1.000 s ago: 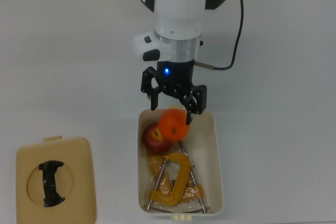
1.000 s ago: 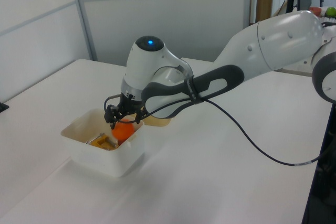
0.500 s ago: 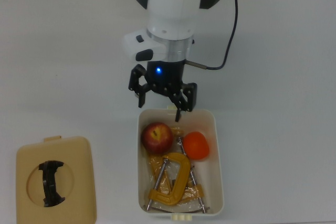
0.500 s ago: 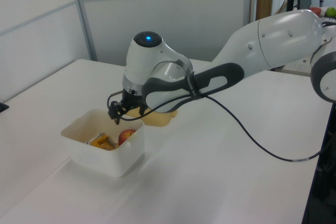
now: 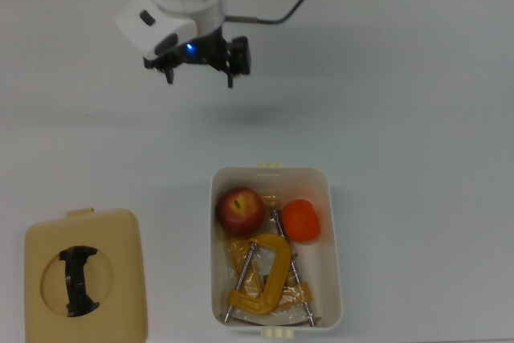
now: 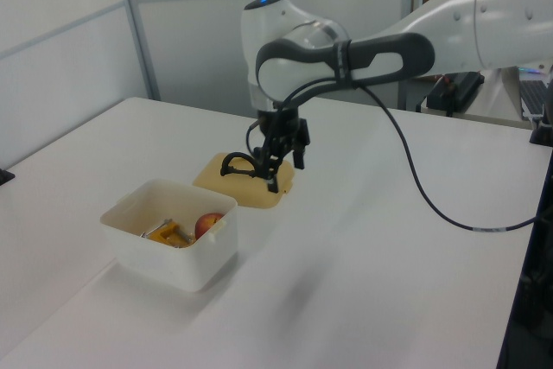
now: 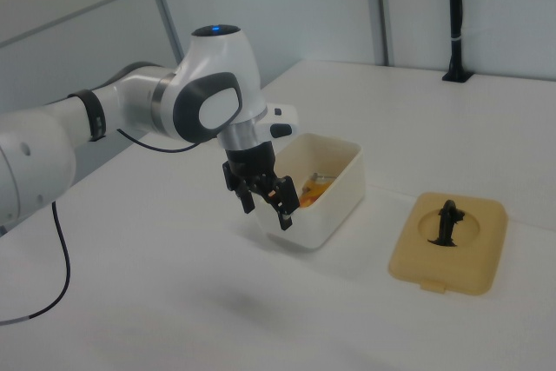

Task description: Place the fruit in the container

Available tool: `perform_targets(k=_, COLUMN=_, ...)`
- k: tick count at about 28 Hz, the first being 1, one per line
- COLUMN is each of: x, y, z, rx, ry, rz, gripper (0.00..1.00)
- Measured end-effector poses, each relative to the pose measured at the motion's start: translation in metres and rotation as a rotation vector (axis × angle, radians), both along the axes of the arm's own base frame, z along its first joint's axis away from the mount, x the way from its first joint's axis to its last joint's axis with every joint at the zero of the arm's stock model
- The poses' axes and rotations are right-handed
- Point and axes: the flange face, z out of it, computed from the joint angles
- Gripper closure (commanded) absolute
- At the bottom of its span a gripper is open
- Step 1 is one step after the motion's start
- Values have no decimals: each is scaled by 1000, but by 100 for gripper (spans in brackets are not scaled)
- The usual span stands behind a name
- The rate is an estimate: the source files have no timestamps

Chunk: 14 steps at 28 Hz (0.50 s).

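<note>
1. Top view showed the apple (image 5: 240,210) and tangerine (image 5: 301,221) side by side in the tub (image 5: 333,279), at its end nearer the arm.
2. A yellow clamp (image 5: 267,277) lay in the tub beside them.
3. The gripper (image 5: 201,72) hung above bare table (image 5: 418,118), well apart from the tub, fingers apart and empty.
4. The tan lid (image 5: 84,275) lay at the top view's left.

the arm hangs in the air, its gripper (image 5: 199,72) pointing down, jaws apart and empty.
</note>
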Motion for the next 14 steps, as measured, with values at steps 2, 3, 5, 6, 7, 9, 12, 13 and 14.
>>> perform_targets(k=2, x=-8, y=-13, z=9, rx=-3, ry=22, rz=13, gripper=0)
perform_targets(k=3, x=-13, y=-23, z=17, rx=-4, ry=27, rz=16, gripper=0)
perform_targets(k=5, x=-20, y=-36, z=28, rx=-4, ry=29, rz=20, gripper=0)
perform_targets(k=6, x=-23, y=-43, z=34, rx=-5, ry=28, rz=18, gripper=0)
perform_targets(k=7, x=-28, y=-49, z=41, rx=-8, ry=27, rz=18, gripper=0)
perform_targets(k=9, x=-39, y=-63, z=59, rx=-9, ry=22, rz=17, gripper=0)
perform_targets(k=12, x=-56, y=-78, z=81, rx=-4, ry=24, rz=29, gripper=0)
perform_targets(k=13, x=-61, y=-81, z=88, rx=0, ry=22, rz=36, gripper=0)
perform_targets(k=14, x=-68, y=-85, z=96, rx=4, ry=19, rz=44, gripper=0)
